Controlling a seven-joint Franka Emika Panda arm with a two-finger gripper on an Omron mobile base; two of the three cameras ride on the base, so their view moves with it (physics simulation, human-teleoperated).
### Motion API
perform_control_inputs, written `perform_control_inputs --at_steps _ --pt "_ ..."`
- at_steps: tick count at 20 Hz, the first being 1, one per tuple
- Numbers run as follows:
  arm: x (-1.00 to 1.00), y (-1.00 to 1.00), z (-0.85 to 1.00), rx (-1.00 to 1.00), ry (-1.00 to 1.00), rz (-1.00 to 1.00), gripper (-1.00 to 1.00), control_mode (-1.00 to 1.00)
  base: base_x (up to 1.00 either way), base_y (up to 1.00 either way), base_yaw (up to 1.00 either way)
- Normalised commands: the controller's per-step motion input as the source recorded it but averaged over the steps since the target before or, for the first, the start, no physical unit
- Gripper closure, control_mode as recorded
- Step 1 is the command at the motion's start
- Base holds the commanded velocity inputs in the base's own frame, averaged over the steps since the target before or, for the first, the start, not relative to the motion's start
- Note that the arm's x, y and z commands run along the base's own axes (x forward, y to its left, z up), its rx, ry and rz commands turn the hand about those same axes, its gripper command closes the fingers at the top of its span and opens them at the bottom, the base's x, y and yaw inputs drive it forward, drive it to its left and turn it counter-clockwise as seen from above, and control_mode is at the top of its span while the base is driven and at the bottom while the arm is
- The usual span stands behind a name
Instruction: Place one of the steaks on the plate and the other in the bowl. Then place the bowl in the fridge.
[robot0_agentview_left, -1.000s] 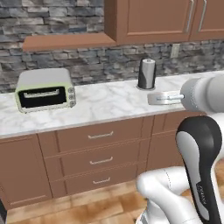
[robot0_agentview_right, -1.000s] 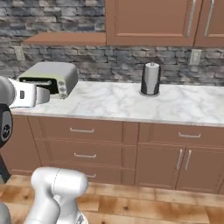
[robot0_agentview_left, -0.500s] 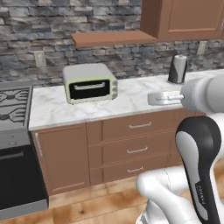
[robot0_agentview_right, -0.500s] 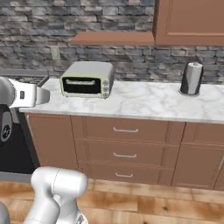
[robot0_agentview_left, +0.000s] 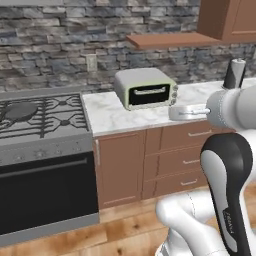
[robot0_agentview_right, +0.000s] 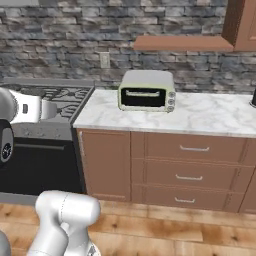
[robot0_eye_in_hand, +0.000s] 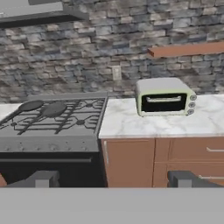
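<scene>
Steaks: you cannot tell from these views where they lie, and the same goes for the plate, bowl and fridge. Your gripper (robot0_eye_in_hand: 113, 179) is released, its two dark fingertips (robot0_eye_in_hand: 41, 178) spread wide with nothing between them. In the left base view you see the hand held level at about counter height, in front of the marble counter (robot0_agentview_left: 107, 117) and reaching toward the stove side.

Straight ahead of the hand you have the gas stove (robot0_agentview_left: 45, 120) with its black oven door below, and the counter joins it on the right. A pale toaster oven (robot0_agentview_left: 146, 89) stands on the counter near the stone wall, well apart from the stove. On the stove's far left burner sits a dark round shape, probably a frying pan (robot0_agentview_left: 20, 110), though the grates blur its edge. A wall outlet (robot0_agentview_left: 91, 62) sits between stove and toaster oven, a wooden shelf (robot0_agentview_left: 165, 40) hangs above the toaster oven, and a dark upright cylinder (robot0_agentview_left: 235, 74) stands farther right on the counter. Wooden drawers (robot0_agentview_left: 192, 134) run beneath the counter.
</scene>
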Motion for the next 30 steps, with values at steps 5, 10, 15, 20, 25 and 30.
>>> perform_control_inputs --at_steps 5,10,15,20,25,30 --pt "0.00 0.00 0.00 0.00 0.00 0.00 -1.00 1.00 -0.33 1.00 0.00" --pt "0.00 0.00 0.00 0.00 0.00 0.00 -1.00 1.00 -0.24 1.00 0.00" --pt "0.00 0.00 0.00 0.00 0.00 0.00 -1.00 1.00 -0.12 1.00 0.00" --pt "0.00 0.00 0.00 0.00 0.00 0.00 -1.00 1.00 0.00 1.00 0.00" --pt "0.00 0.00 0.00 0.00 0.00 0.00 -1.00 1.00 0.00 1.00 0.00" --pt "0.00 0.00 0.00 0.00 0.00 0.00 -1.00 1.00 0.07 1.00 0.00"
